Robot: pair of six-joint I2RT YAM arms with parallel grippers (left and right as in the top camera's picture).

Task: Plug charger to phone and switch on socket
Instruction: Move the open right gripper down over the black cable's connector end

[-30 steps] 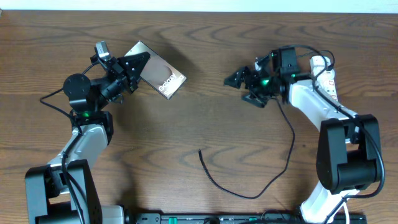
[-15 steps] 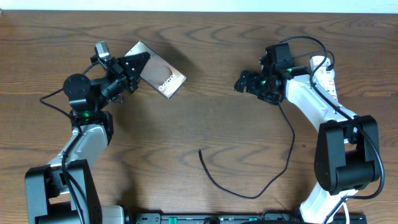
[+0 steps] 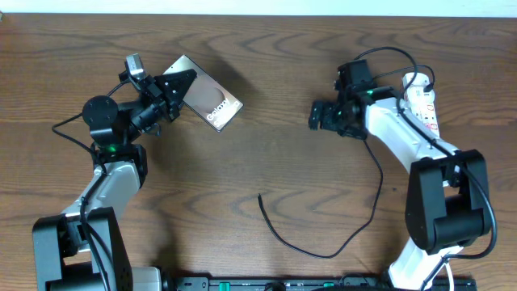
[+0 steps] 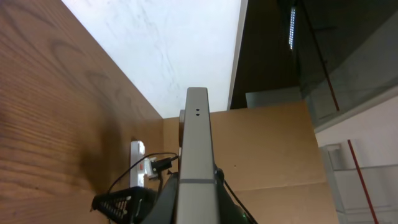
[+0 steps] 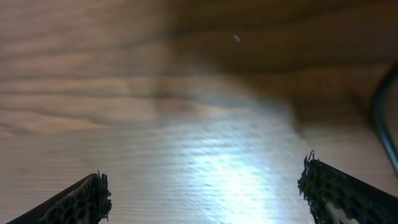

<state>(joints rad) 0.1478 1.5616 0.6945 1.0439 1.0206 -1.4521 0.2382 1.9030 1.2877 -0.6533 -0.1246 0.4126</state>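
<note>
Right gripper [image 3: 317, 115] has pulled back rightward, jaws wide, empty | left gripper [image 3: 179, 83] clamps phone [image 3: 212, 103], upper left | charger tip [image 3: 260, 197] lower centre, down-left of right gripper, which is nearer; tip end lies up-down in frame

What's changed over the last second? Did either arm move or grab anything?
Only the right end effector moved: it drew back slightly toward the socket and turned at the wrist, wide open and empty throughout. Nothing was taken or released. The left end effector keeps the phone clamped; the charger and socket lie as before.
</note>
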